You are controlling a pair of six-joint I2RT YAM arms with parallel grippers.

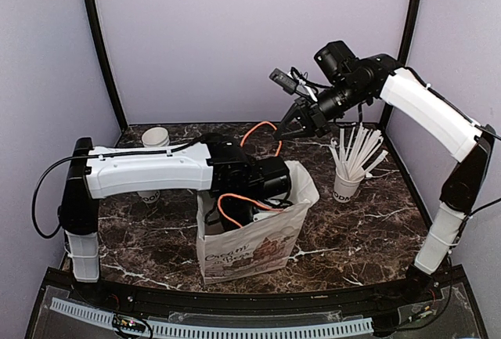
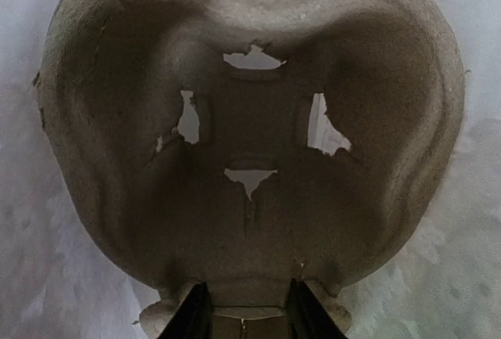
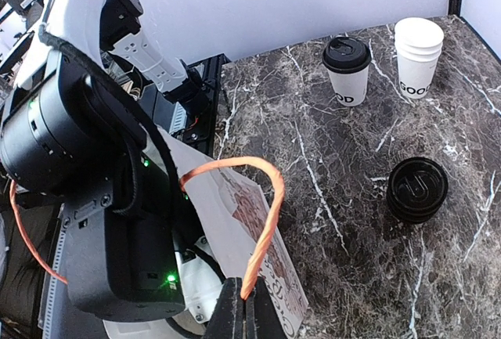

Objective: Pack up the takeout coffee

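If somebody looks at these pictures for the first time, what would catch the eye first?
The left tool is sunk in the white paper bag at the front middle of the table, gripping a grey pulp cup carrier that fills its wrist view. The right tool holds the bag's orange handle up above it. The takeout coffee stands outside the bag on the table, beside nested white cups.

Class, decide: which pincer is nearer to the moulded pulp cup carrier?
Left. The left pincer grips the pulp cup carrier by its near edge. The right pincer is apart from it, pinching the orange handle of the paper bag.
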